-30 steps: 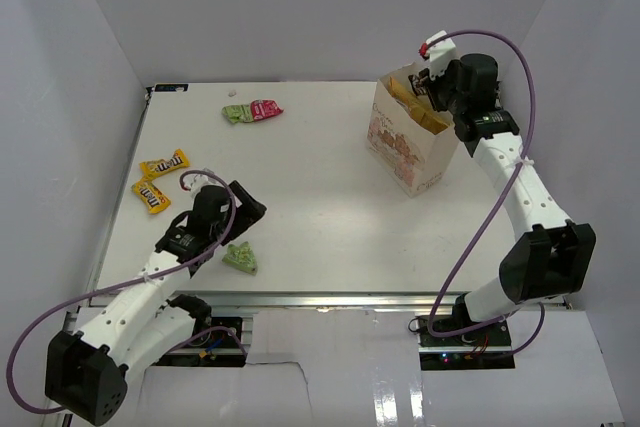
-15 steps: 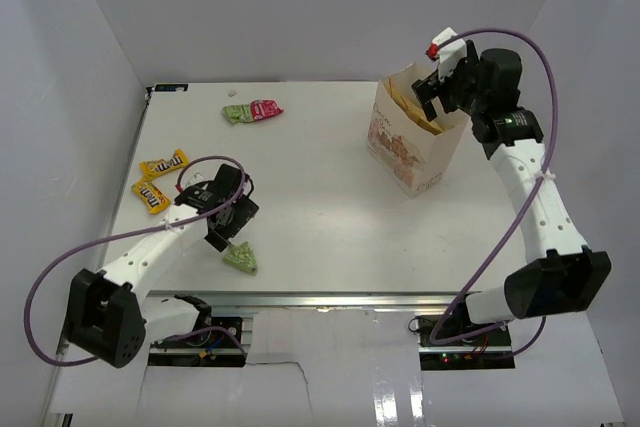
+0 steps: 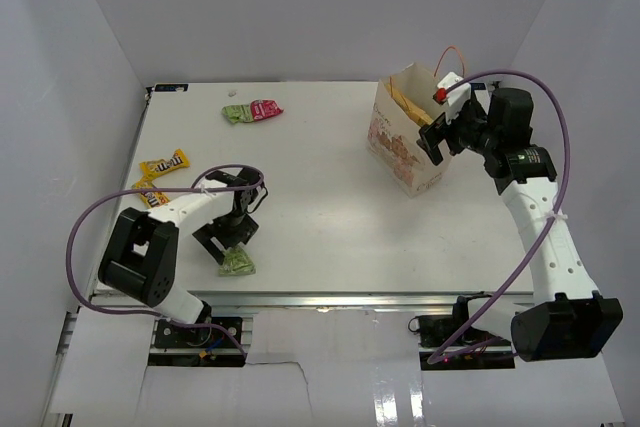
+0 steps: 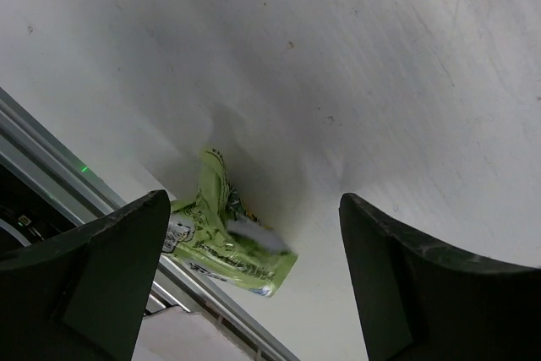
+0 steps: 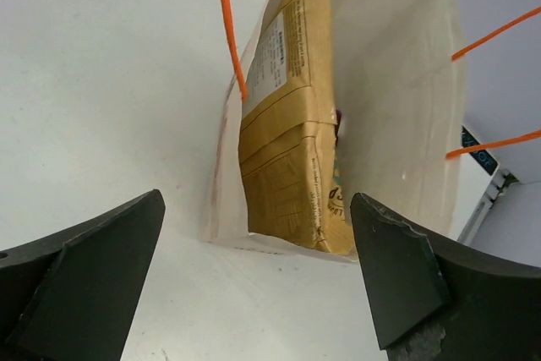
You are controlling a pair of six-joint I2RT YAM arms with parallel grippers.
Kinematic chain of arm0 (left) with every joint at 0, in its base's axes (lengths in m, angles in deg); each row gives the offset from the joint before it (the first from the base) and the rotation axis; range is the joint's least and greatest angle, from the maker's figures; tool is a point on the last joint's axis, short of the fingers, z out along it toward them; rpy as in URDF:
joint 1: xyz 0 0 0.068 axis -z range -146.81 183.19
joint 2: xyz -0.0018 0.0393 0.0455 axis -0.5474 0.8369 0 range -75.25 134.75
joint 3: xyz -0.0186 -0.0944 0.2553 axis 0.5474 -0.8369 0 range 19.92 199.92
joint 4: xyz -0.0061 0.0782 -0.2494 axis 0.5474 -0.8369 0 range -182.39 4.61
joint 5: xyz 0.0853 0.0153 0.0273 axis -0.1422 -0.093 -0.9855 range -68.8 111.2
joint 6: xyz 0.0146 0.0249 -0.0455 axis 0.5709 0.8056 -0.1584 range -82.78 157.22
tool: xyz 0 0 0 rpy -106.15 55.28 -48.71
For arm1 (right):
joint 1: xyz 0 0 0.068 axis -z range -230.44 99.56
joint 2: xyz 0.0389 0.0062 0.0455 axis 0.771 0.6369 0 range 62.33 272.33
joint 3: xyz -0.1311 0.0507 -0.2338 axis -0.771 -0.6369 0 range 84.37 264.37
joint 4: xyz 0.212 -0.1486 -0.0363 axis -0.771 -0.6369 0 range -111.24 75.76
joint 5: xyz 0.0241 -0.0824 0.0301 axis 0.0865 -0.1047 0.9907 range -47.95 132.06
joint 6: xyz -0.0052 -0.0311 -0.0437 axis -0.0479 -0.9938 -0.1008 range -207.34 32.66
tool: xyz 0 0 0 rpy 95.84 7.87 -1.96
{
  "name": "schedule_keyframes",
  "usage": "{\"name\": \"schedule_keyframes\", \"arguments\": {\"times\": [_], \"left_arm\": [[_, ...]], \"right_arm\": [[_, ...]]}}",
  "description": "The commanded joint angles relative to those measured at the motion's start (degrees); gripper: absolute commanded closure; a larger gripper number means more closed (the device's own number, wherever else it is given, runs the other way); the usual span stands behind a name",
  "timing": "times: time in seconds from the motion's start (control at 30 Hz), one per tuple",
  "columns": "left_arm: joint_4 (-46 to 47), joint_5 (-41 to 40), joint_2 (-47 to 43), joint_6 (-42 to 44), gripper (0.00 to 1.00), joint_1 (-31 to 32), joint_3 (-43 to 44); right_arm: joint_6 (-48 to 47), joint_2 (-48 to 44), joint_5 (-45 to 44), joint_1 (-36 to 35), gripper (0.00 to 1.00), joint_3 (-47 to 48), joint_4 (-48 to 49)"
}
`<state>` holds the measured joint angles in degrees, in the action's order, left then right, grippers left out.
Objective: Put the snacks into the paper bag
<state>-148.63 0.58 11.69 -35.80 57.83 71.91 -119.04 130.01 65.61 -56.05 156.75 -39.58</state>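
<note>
The cream paper bag [image 3: 404,147] stands upright at the back right with its orange cord handles up. A large tan chip bag [image 5: 287,141] stands inside it, and its top shows over the rim [image 3: 408,102]. My right gripper [image 3: 433,137] hangs open just right of the bag's mouth [image 5: 255,200], holding nothing. My left gripper [image 3: 229,238] is open low over a pale green packet [image 3: 238,264] at the front edge; the packet [image 4: 228,243] lies near its left finger. Two yellow M&M's packets [image 3: 163,163] [image 3: 148,196] lie at the left. A green [image 3: 236,113] and a pink-red packet [image 3: 266,109] lie at the back.
The table's front edge and metal rail [image 4: 51,183] run right beside the pale green packet. White walls enclose the table on three sides. The left arm's purple cable [image 3: 95,217] loops over the table's left part.
The right gripper opened and drew back from inside the bag's mouth toward the front. The left arm swung round so its open gripper hangs over the pale green packet.
</note>
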Motion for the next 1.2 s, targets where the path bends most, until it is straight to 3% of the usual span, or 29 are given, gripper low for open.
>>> {"name": "schedule_keyframes", "arguments": {"times": [0.0,0.1,0.23,0.27,0.37,0.4,0.57,0.63,0.73,0.77,0.93,1.07,1.17], "left_arm": [[0.1,0.0,1.6,1.3,0.09,0.1,0.1],[3.6,2.7,2.6,2.1,0.11,0.1,-3.2],[6.6,4.4,3.2,2.3,0.22,0.1,-6.1],[7.2,4.6,3.0,2.3,0.32,0.1,-6.3],[8.0,4.6,1.8,3.1,0.50,0.1,-6.0],[8.2,4.6,0.5,3.5,0.62,0.1,-5.6],[15.9,9.2,-5.2,10.7,0.83,0.1,-4.0],[23.6,16.3,-8.2,14.3,0.91,0.1,-4.0],[32.7,27.0,-9.5,17.0,1.00,0.1,-3.7],[34.4,28.8,-9.1,15.7,1.00,0.1,-3.5],[47.2,38.1,-3.8,9.0,1.00,0.2,-1.6],[50.8,40.4,2.8,4.4,1.00,2.4,3.4],[51.2,41.2,6.9,2.6,1.00,3.7,7.8]], "right_arm": [[1.4,-2.1,2.6,0.3,0.04,-0.5,0.1],[1.8,-2.4,3.2,0.6,0.04,0.0,-0.1],[2.1,-3.1,4.7,0.8,0.04,1.6,-0.7],[2.1,-3.3,5.4,0.8,0.04,2.8,-0.9],[1.4,-4.5,10.4,0.8,0.05,4.7,-2.1],[1.0,-4.9,14.6,0.8,0.07,5.0,-2.6],[-2.7,-7.6,34.6,0.2,0.13,4.7,-5.5],[-3.0,-7.1,36.4,-3.4,0.15,3.2,-8.9],[-0.8,-6.0,27.0,-14.7,0.20,-1.9,-9.0],[4.9,-6.1,20.1,-18.6,0.20,-4.4,-6.4],[17.8,-2.6,5.1,-27.0,0.20,-15.4,4.5],[26.2,1.3,-6.3,-33.4,0.08,-16.0,12.1],[31.2,5.9,-7.3,-34.6,0.05,-13.4,12.5]]}}
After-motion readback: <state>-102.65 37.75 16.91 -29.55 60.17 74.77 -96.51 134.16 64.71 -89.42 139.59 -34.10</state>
